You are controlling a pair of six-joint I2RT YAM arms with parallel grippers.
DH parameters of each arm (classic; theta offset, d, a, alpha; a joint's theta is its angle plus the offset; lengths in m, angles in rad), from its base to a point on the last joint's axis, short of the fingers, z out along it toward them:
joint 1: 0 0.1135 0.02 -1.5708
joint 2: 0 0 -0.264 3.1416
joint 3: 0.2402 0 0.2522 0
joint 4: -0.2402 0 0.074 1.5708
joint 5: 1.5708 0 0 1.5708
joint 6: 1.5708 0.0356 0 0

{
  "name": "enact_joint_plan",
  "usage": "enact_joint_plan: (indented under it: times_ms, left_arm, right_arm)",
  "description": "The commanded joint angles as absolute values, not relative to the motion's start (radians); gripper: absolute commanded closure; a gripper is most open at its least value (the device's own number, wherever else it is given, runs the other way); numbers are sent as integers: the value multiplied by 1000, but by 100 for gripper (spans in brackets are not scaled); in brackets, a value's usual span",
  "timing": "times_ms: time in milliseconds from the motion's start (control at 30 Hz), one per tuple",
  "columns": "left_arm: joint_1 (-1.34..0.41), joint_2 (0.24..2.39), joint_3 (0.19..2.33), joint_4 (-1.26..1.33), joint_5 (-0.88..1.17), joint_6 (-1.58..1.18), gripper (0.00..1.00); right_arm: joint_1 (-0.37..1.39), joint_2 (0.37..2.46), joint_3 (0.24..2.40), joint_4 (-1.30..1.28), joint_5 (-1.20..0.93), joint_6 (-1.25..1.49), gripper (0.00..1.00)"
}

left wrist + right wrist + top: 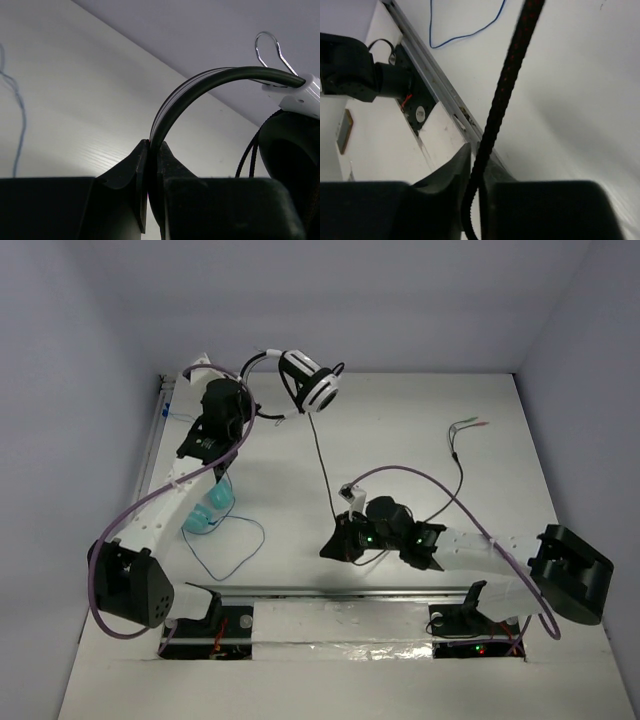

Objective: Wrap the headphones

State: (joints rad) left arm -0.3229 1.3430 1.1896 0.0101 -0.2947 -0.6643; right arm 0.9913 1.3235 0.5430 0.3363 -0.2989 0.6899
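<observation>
Left wrist shows left gripper clamped on the headphones headband; right gripper pinches their cable.

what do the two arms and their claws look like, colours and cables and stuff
The left arm and right arm share a build: white links, bulky black joint housings, a thick purple cable looped along each. The left claw and right claw have matte black wedge-shaped fingers. Small green lights glow near the right wrist.
</observation>
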Motion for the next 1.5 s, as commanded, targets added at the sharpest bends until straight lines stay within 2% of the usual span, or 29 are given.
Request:
enact_joint_plan:
  times_ms: [0, 33, 200, 533, 667, 833, 1000, 1267, 1467]
  left_arm:
    - [-363, 1287, 1161, 118, -550, -620, 100]
    - [-391, 1289, 1146, 107, -578, -608, 100]
    - [-459, 1281, 1079, 78, -735, -558, 100]
    - [-670, 1400, 1040, 2, -908, -492, 100]
    - [-670, 1486, 1094, -67, -841, -544, 100]
    - [-670, 1506, 1166, -43, -749, -532, 100]
    - [-680, 1503, 1161, -23, -634, -482, 100]
    - [-782, 1430, 1003, -138, -583, -482, 100]
    - [-831, 1371, 968, -193, -506, -439, 100]
  right_arm:
    - [1031, 1244, 649, 128, -190, 640, 88]
    - [1040, 1226, 670, 26, -167, 632, 99]
    - [1040, 1103, 811, -229, -101, 546, 100]
    - [1040, 1091, 1118, -475, 35, 426, 100]
    - [1040, 1153, 1205, -512, -87, 403, 100]
    - [1040, 1172, 1180, -491, -170, 414, 100]
    - [1040, 1132, 1170, -480, -56, 413, 100]
    - [1031, 1169, 1241, -506, 204, 364, 100]
    - [957, 1200, 1249, -457, 235, 333, 100]
